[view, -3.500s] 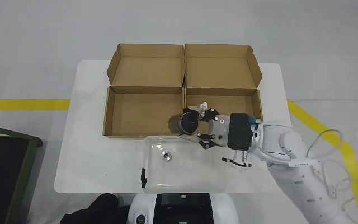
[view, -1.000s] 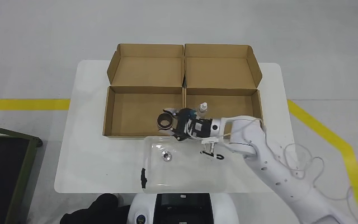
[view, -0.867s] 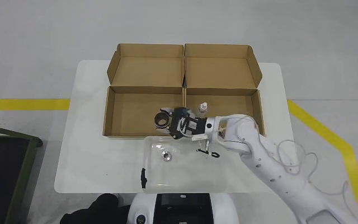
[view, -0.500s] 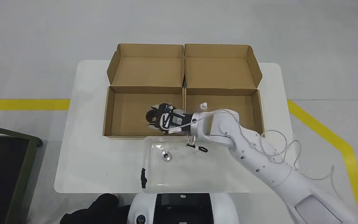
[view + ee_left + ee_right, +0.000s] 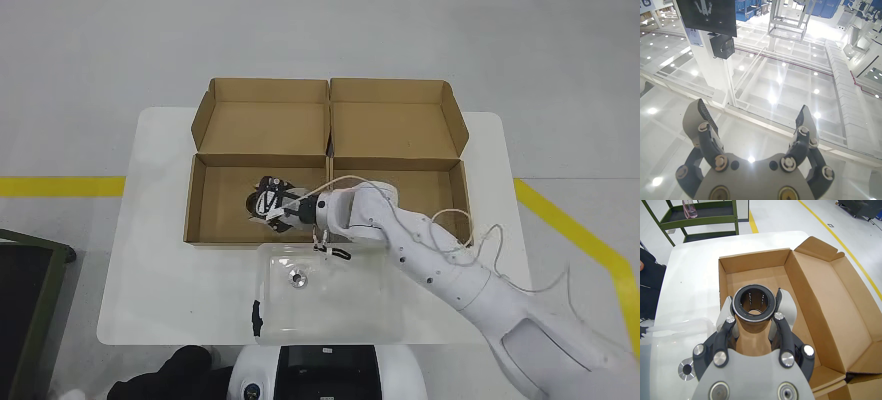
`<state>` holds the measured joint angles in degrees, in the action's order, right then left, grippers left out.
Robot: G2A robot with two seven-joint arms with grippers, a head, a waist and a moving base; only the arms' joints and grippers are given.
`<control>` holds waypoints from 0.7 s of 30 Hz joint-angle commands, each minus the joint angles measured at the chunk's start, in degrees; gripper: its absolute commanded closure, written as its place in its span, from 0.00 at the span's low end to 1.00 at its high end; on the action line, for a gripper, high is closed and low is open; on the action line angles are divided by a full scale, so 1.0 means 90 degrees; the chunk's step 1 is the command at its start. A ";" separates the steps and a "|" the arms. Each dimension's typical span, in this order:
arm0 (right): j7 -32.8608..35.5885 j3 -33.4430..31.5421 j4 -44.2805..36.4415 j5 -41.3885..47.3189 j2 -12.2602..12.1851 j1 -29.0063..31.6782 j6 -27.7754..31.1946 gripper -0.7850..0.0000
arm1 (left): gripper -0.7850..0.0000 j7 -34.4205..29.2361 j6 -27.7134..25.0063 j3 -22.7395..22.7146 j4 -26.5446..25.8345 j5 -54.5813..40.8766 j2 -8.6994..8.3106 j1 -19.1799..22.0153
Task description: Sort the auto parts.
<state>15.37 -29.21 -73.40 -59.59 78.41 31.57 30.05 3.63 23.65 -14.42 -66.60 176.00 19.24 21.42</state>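
Top view: the right claw (image 5: 268, 200) hangs over the floor of the left box (image 5: 190, 205), pinching a dark cylindrical bearing (image 5: 260, 201). The right box (image 5: 400, 190) adjoins the left box. On the robot's side of it a clear tray (image 5: 340, 310) rests on the tabletop (image 5: 150, 260) and holds a flanged disc (image 5: 296, 278). The drop seems the step in hand. It would go best if the bearing were brought down close to the cardboard floor, away from the walls, before the claw parts, since a round body is likely to roll. No writing is legible on the cartons.

Left wrist view: the left claw (image 5: 752, 113) is spread, grips nothing and points up at a ceiling. A dark screen and blue banners carry print that is not worth reading off.

Right wrist view: the right claw (image 5: 754, 303) is pressed on the bearing (image 5: 753, 317), bore facing the camera, above the left box (image 5: 753, 258) interior. The flanged disc (image 5: 685, 369) lies outside that box. The bearing shows no label.
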 commanded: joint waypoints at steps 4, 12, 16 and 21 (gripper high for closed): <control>-0.0121 0.0168 0.0551 0.0142 0.0236 -0.0117 0.0036 1.00 | 0.00 0.0000 0.0000 0.0000 0.0000 0.0000 0.0000 0.0000; -0.0235 0.0314 0.1357 0.0246 0.0540 -0.0228 0.0187 1.00 | 0.00 0.0000 0.0000 0.0000 0.0000 0.0000 0.0000 0.0000; -0.0310 0.0340 0.1640 0.0201 0.0649 -0.0249 0.0250 1.00 | 0.00 0.0000 0.0000 0.0000 0.0000 0.0000 0.0000 0.0000; -0.0357 0.0319 0.1869 0.0104 0.0740 -0.0264 0.0310 0.75 | 0.00 0.0000 0.0000 0.0000 0.0000 0.0000 0.0000 0.0000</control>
<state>12.18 -26.25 -56.92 -58.42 84.94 29.22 32.76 3.63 23.65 -14.42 -66.60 176.00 19.24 21.42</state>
